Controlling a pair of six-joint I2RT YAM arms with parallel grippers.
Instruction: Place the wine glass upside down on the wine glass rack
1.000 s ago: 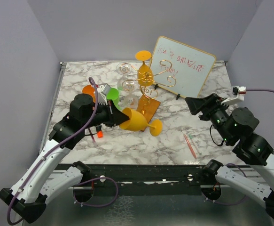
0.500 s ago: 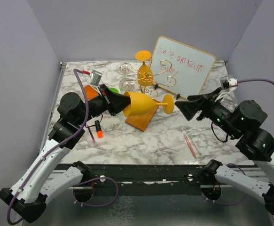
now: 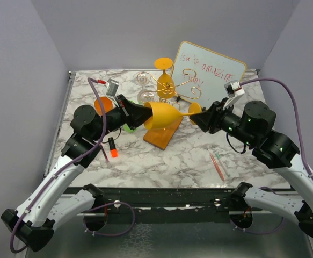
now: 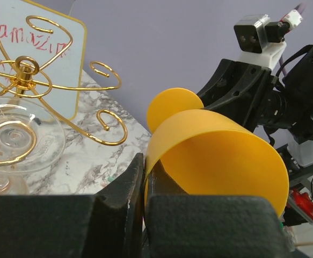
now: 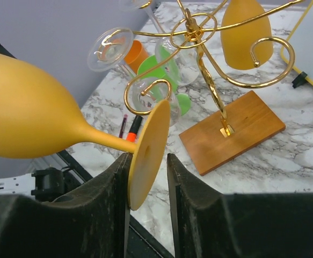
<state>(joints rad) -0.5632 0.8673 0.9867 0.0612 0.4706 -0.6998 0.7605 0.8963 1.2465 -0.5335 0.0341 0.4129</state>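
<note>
A yellow wine glass hangs on its side above the table, in front of the wine glass rack. My left gripper is shut on the rim of its bowl, one finger inside and one outside. My right gripper stands open around the glass's foot disc. The left finger touches the disc; a gap remains on the other side. The rack's gold scroll arms rise from a wooden base just behind.
On the rack hang another yellow glass and clear glasses, upside down. A whiteboard leans at the back right. An orange cup, a green cup, a marker and pens lie on the marble table.
The left arm lifted the glass higher and turned it level, foot to the right. The right gripper moved in left around the foot and its jaws narrowed.
</note>
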